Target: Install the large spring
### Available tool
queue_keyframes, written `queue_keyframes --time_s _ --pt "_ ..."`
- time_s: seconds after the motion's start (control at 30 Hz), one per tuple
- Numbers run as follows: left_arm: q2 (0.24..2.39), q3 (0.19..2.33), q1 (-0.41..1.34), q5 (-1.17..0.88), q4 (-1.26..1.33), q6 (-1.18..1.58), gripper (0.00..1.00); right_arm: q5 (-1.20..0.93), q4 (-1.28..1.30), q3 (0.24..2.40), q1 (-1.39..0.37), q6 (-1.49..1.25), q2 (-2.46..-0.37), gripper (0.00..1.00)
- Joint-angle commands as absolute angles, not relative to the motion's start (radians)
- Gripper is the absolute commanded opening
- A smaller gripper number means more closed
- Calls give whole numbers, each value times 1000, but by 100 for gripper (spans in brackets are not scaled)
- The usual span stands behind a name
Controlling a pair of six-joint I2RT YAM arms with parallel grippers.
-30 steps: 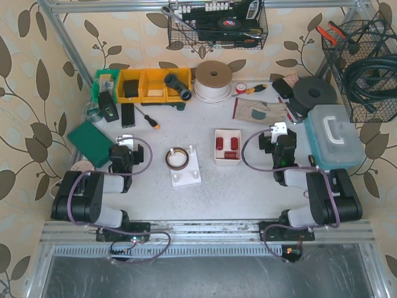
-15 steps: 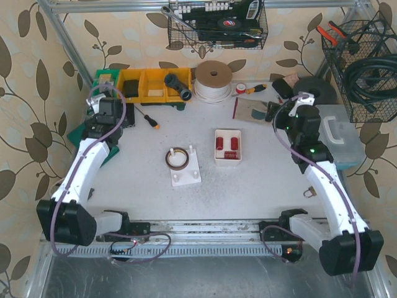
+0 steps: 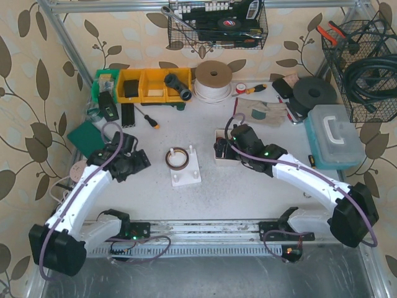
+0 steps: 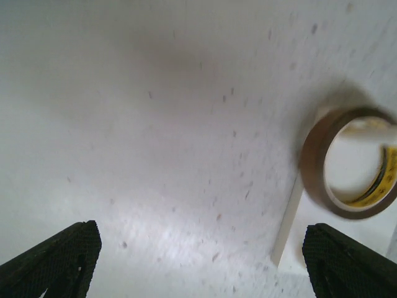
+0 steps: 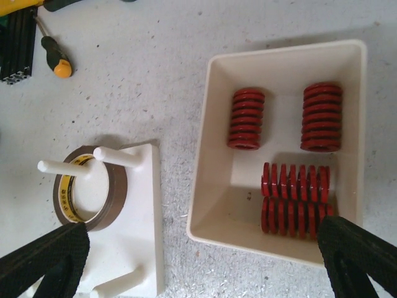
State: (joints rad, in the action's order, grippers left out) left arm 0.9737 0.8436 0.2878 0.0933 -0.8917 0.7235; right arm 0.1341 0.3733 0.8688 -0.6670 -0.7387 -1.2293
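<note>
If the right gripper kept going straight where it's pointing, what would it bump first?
Most likely the white tray of red springs: the open right gripper points down at its near wall. Depth is unclear, so a spring could come first.

A: What is the surface [image 5: 124, 68] like?
B: Matt white, faintly grainy, flecked with dark specks. The tray [image 5: 209, 155] on it is smooth white plastic with a soft sheen.
A: And the red springs [image 5: 247, 118] inside?
B: Coiled metal with a red coat, satin rather than shiny.
A: At nine o'clock of the tray?
B: A peg stand [image 5: 146, 236] of matt white plastic, and a tape roll [image 5: 120, 186], brown and glossy.
A: The left hand [image 4: 198, 264]?
B: Its fingers [image 4: 59, 257] are black, matt and cross-hatched rough.
</note>
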Motion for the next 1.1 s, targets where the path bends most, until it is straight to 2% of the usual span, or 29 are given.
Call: queue_keyframes --time_s 0.0,0.17,0.47,0.73,0.93,1.07 --pt "1016 814 379 48 -873 908 86 260 407 882 -685 -758 -1214 99" --pt "1118 855 434 72 -848 986 73 348 307 776 -694 -795 -1107 99" --pt "1269 854 492 41 -663 1128 74 591 275 689 -746 -747 -892 99" --pt "1426 928 520 0 -562 1125 73 567 279 716 -746 -742 -945 99" --pt "1518 957 567 -1 -565 1138 69 574 292 725 -746 -750 -958 99" --pt "1514 922 586 2 -551 1158 62 577 294 722 -746 -759 -956 99"
